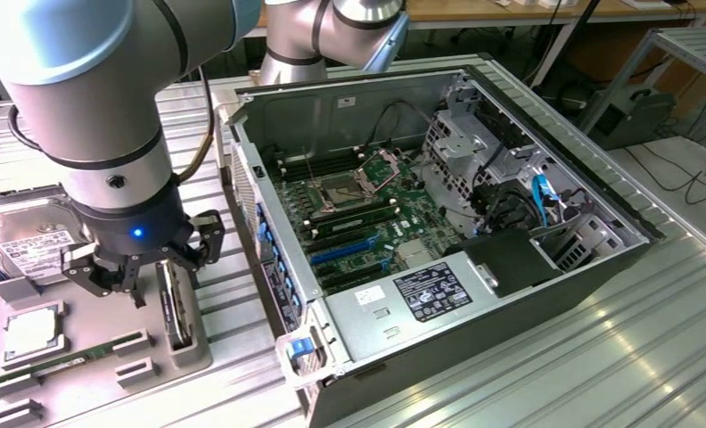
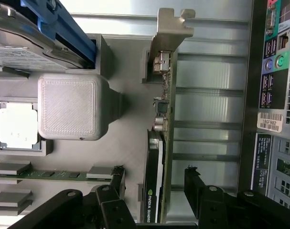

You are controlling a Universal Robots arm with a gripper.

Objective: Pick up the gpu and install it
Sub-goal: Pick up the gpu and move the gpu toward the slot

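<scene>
The gpu (image 1: 178, 308) stands on its long edge in a slot of the grey holder tray (image 1: 192, 357), at the exterior view's left, beside the open computer case (image 1: 448, 223). In the wrist view the gpu (image 2: 161, 143) shows as a thin green board with a black shroud on one face and its silver end bracket (image 2: 171, 28) at the far end. My gripper (image 1: 149, 266) hangs right above the card. The gripper (image 2: 156, 183) is open, with one black finger (image 2: 118, 179) on each side of the card and a gap on both sides.
The tray also holds a hard drive (image 1: 32, 241), a processor chip (image 1: 29, 334) and a memory stick (image 1: 56, 364). A grey printed block (image 2: 68, 107) stands near the card. The case lies on its side with its motherboard and blue card slots (image 1: 347, 250) exposed.
</scene>
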